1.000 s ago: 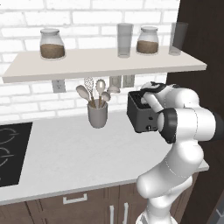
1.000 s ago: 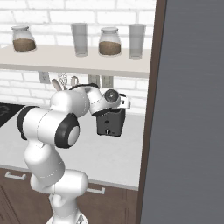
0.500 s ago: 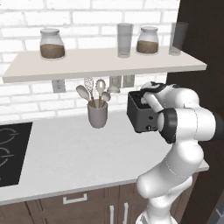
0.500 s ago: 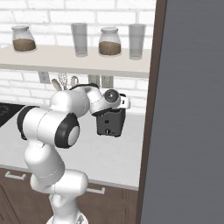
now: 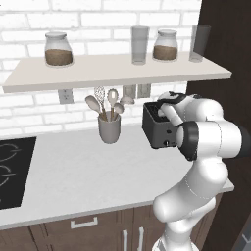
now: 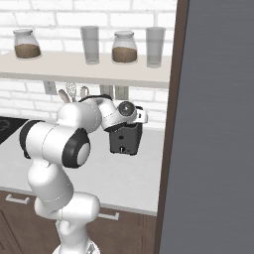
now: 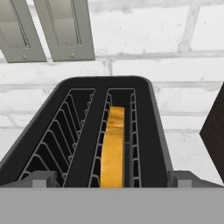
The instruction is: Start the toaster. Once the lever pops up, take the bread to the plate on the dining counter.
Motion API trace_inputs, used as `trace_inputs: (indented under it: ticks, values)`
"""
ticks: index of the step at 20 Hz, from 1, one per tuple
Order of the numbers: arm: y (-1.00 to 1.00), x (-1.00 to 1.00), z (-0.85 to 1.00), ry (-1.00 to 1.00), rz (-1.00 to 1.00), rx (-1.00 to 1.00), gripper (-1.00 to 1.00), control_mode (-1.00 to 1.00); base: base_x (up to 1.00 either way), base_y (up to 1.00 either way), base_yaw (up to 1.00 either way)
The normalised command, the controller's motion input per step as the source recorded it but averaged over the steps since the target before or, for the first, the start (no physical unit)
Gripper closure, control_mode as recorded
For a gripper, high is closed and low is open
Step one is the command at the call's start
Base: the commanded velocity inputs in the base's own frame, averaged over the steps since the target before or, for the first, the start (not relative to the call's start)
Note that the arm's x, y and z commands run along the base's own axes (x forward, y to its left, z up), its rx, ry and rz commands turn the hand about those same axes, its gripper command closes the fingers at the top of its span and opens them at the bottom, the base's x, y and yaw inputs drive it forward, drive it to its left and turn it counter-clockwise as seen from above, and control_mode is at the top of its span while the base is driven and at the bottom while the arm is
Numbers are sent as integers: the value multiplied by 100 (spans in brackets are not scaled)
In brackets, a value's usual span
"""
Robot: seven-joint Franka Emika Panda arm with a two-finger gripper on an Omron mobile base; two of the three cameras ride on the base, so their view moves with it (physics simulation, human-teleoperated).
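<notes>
Nothing has shifted over the last second: the white arm's two-finger gripper (image 6: 130, 110) still hangs right above the small boxy dark grey-black toaster (image 5: 158, 128), which sits on the pale grey speckled worktop (image 5: 73, 171) just beside the grey utensil cup (image 5: 109, 128). Looking along the hand, the squarish slice of bread with its yellow-brown crust (image 7: 113, 146) stands on edge low in the right-hand slot, directly ahead of the hand, its long edge running away along the slot. Its two dark tips sit wide apart, holding nothing.
</notes>
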Motion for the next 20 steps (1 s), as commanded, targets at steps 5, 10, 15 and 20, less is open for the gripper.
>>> trace_inputs:
  ticks: [5,10,15,20]
  values:
    - [0,0,0,0,0,0,-100,-100,0,0,0]
    - [0,0,0,0,0,0,-100,-100,0,0,0]
    - [0,0,0,0,0,0,-100,-100,0,0,0]
    - [0,0,0,0,0,0,-100,-100,0,0,0]
